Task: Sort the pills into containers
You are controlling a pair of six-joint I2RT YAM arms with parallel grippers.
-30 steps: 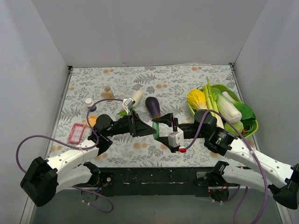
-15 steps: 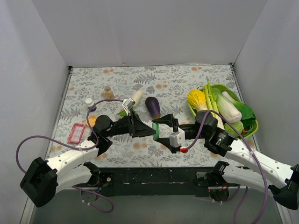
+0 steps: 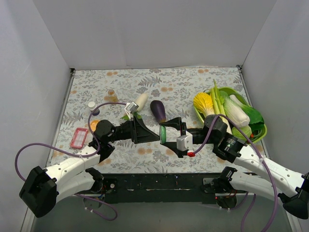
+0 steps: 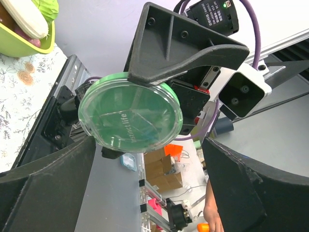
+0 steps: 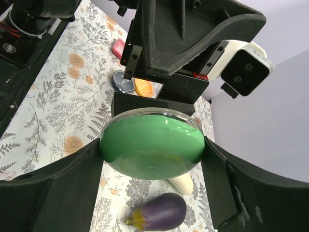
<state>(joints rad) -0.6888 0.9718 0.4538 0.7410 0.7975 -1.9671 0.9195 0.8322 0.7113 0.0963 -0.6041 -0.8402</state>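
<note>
My right gripper (image 3: 167, 134) (image 5: 152, 151) is shut on the green dish (image 3: 163, 134) (image 5: 149, 145) and holds it on edge above the table's middle. The dish also shows in the middle of the left wrist view (image 4: 130, 118). My left gripper (image 3: 150, 133) (image 4: 149, 193) faces the dish from the left, open and empty, its fingers (image 4: 43, 188) wide apart. The orange dish (image 3: 94, 124) (image 5: 143, 87) and the blue dish (image 3: 95, 112) (image 5: 123, 82) lie together on the table at the left. No loose pills show.
A pink case (image 3: 78, 138) lies at the left near a white cap (image 3: 91, 104). An eggplant (image 3: 157, 110) (image 5: 159, 212) and a white radish (image 3: 140, 101) lie behind the grippers. A lime-green tray (image 3: 258, 129) of vegetables stands at the right.
The two grippers have drawn slightly apart, the left arm pulling back to the left. The green dish stays in my right gripper and now shows more clearly.
</note>
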